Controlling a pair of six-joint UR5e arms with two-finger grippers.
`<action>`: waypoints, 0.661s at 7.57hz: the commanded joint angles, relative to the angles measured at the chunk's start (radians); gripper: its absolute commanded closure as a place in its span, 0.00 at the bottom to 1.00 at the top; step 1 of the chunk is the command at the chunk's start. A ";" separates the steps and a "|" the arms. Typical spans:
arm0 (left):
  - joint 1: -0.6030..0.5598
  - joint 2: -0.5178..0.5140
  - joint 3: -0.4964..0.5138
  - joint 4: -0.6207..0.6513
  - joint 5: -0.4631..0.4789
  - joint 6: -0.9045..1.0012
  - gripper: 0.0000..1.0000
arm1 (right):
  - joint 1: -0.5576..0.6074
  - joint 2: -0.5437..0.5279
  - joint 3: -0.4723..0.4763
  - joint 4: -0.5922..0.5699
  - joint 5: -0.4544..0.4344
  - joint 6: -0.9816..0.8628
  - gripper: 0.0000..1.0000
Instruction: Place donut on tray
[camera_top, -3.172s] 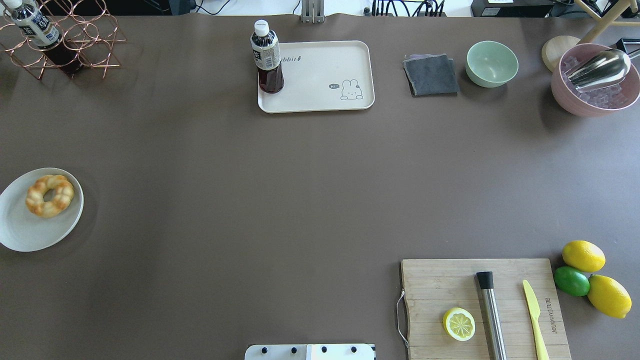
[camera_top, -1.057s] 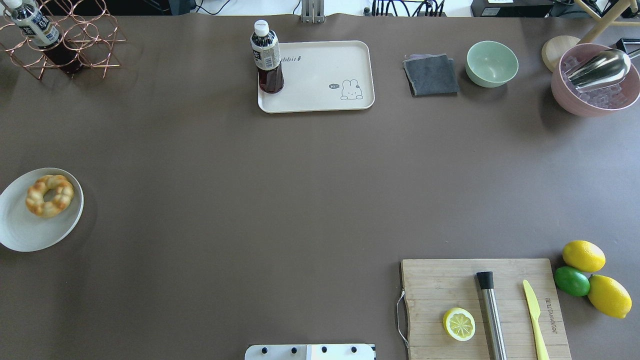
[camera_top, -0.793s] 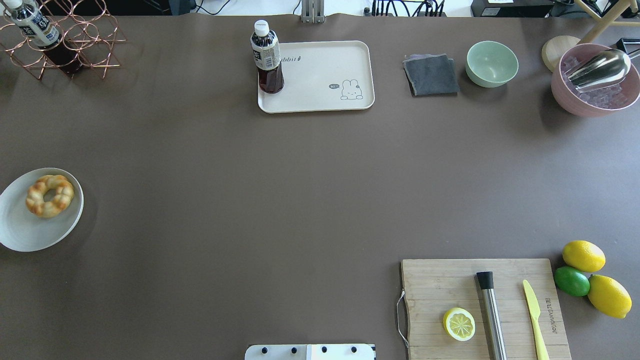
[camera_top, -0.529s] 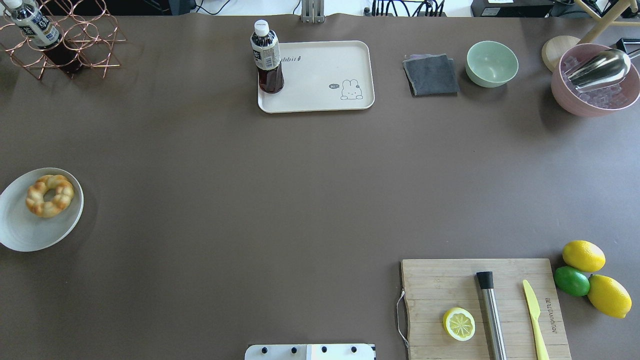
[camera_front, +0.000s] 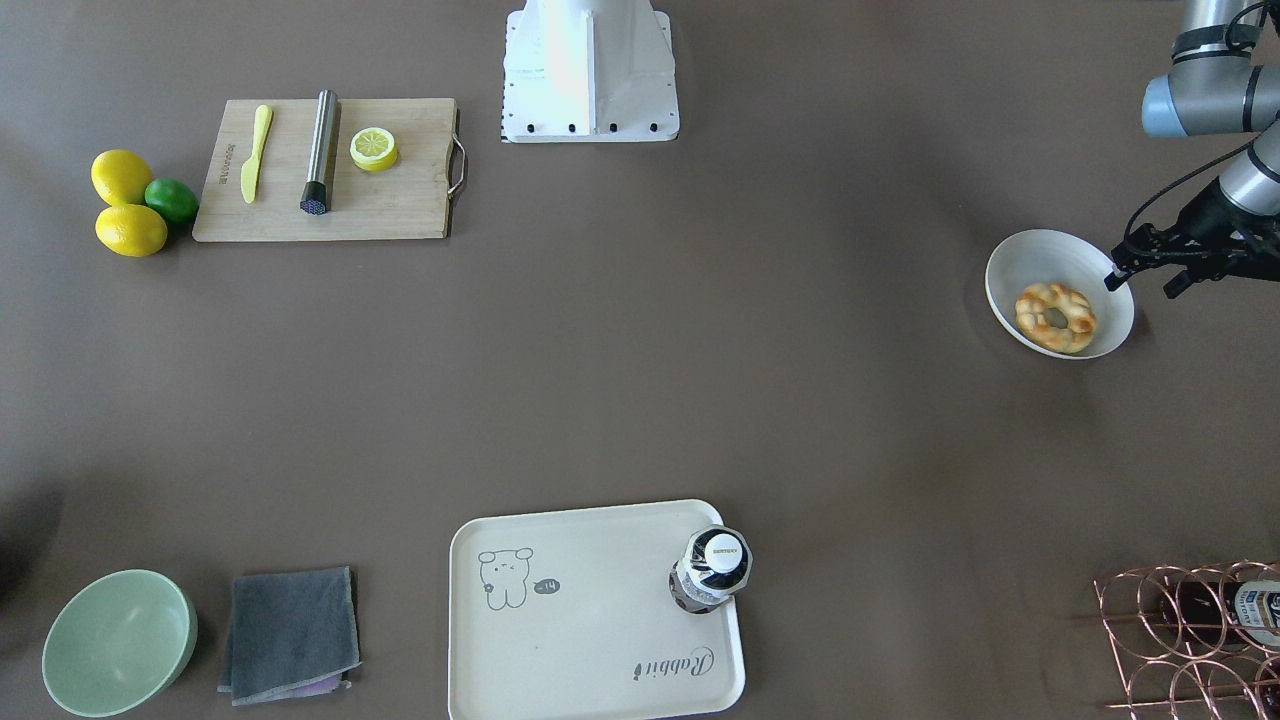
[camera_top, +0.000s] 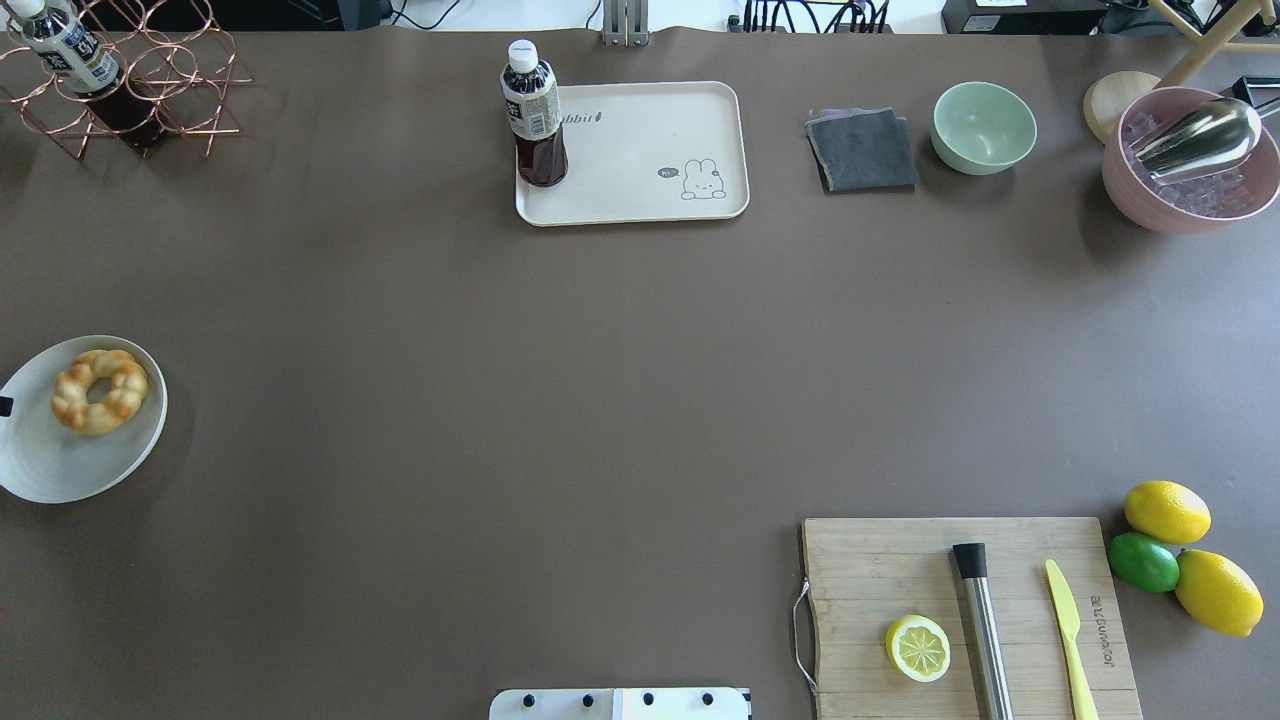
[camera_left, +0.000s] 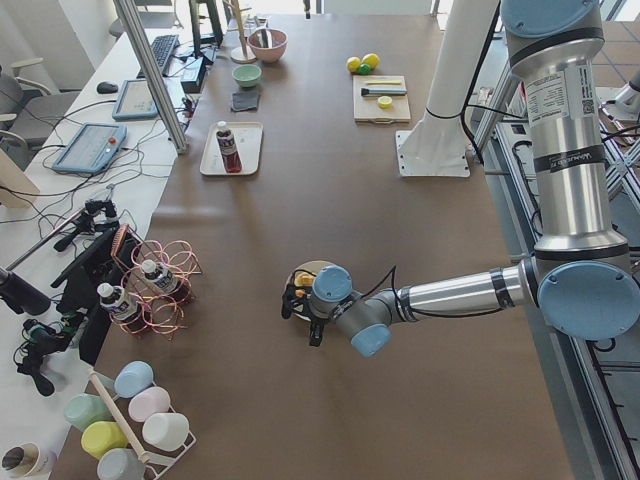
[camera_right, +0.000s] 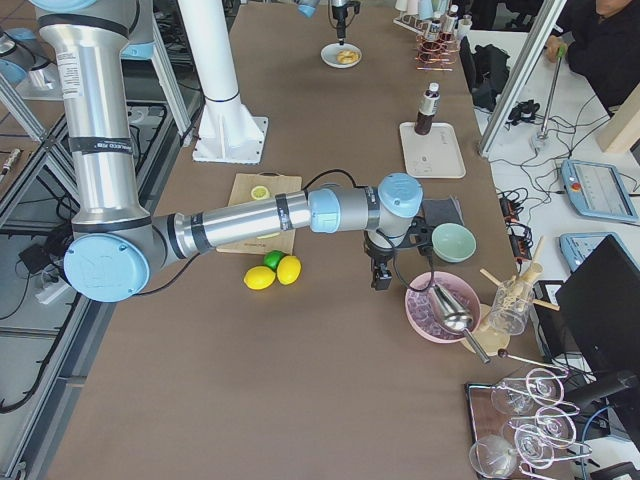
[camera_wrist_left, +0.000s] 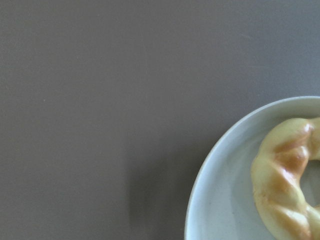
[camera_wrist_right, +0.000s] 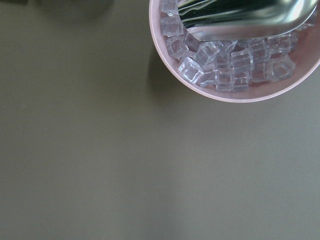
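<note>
The golden-brown twisted donut (camera_front: 1055, 318) lies in a white plate (camera_front: 1040, 255) at the table's left end; it also shows in the overhead view (camera_top: 99, 391) and the left wrist view (camera_wrist_left: 285, 185). My left gripper (camera_front: 1140, 285) hovers open and empty beside the plate's outer rim, apart from the donut. The cream tray (camera_top: 650, 160) with the cartoon drawing sits at the far middle, with a dark drink bottle (camera_top: 535, 115) upright on its left corner. My right gripper (camera_right: 380, 280) hangs near the pink ice bowl; it is open.
A wooden cutting board (camera_top: 900, 560) near the right front holds a lemon half (camera_top: 918, 648), a steel muddler and a yellow knife. Lemons and a lime (camera_top: 1143, 561) lie beside it. A grey cloth (camera_top: 862, 150), green bowl (camera_top: 984, 127), pink ice bowl (camera_top: 1190, 160) and copper rack (camera_top: 150, 80) line the far edge.
A black fingertip of my left gripper has come into the overhead view at the left edge, beside the plate. The donut, the plate and the tray have not moved.
</note>
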 joint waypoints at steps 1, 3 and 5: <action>0.012 -0.004 0.005 0.001 0.003 -0.001 0.30 | 0.000 -0.004 -0.002 0.000 0.002 0.000 0.00; 0.014 -0.006 0.006 0.001 0.005 0.000 0.53 | 0.000 -0.004 -0.002 0.000 0.002 -0.001 0.00; 0.017 -0.021 0.023 0.001 0.003 0.005 0.99 | 0.000 -0.013 -0.002 0.001 0.000 -0.001 0.00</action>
